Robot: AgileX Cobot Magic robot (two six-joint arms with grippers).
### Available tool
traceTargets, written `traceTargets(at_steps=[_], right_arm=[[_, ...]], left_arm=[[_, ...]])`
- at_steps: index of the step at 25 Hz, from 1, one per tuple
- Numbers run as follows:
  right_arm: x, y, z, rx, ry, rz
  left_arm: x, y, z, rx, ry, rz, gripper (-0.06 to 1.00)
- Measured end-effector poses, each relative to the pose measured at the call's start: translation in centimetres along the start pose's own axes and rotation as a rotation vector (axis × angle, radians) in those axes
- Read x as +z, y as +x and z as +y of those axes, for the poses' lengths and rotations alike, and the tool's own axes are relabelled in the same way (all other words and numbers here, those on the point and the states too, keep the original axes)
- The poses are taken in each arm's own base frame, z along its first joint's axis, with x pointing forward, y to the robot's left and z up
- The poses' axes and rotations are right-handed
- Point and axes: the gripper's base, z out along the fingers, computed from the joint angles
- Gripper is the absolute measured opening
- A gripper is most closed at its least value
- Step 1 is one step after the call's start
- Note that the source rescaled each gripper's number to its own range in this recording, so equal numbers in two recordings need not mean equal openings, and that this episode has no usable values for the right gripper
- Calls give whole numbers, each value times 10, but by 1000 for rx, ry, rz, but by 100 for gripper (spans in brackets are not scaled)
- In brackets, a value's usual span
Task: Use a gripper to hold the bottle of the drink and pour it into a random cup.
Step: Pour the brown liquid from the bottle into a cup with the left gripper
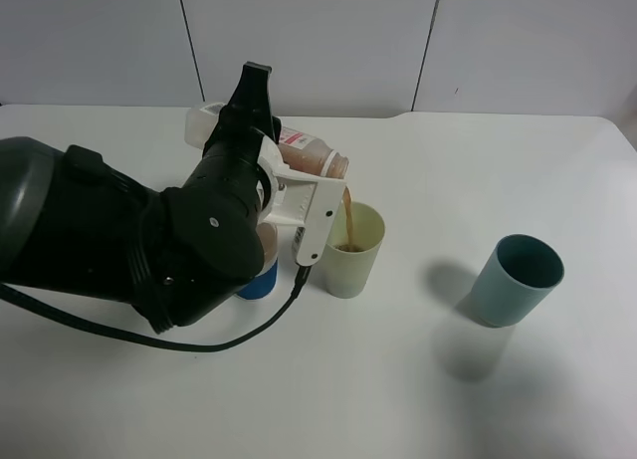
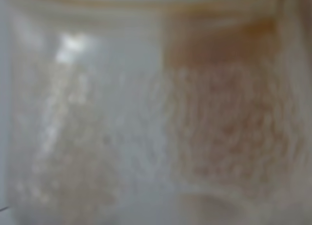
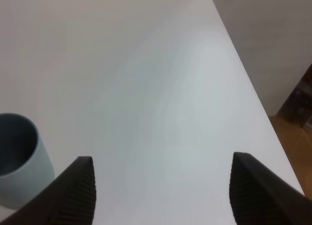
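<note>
In the exterior high view my left gripper (image 1: 289, 180) is shut on the bottle (image 1: 311, 156), which is tipped nearly flat with its mouth over the pale yellow-green cup (image 1: 353, 250). A thin brown stream of the drink (image 1: 348, 215) runs from the mouth into the cup. A blurred close-up of the clear bottle (image 2: 146, 117), with brownish liquid on one side, fills the left wrist view. My right gripper (image 3: 161, 186) is open over bare table, its black fingers (image 3: 78, 191) wide apart with nothing between them.
A teal tumbler (image 1: 518, 280) stands on the table to the right, also seen at the edge of the right wrist view as the tumbler (image 3: 19, 161). A cup with a blue sleeve (image 1: 261, 280) is mostly hidden behind my left arm. The table's right edge (image 3: 253, 98) is close.
</note>
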Motion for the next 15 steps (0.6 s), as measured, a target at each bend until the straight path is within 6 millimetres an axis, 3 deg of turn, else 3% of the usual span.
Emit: traceTargets(at_steps=[15], right_arm=[[0, 0, 0, 0, 0, 0]], left_arm=[[0, 2, 1, 26, -13, 20, 0]])
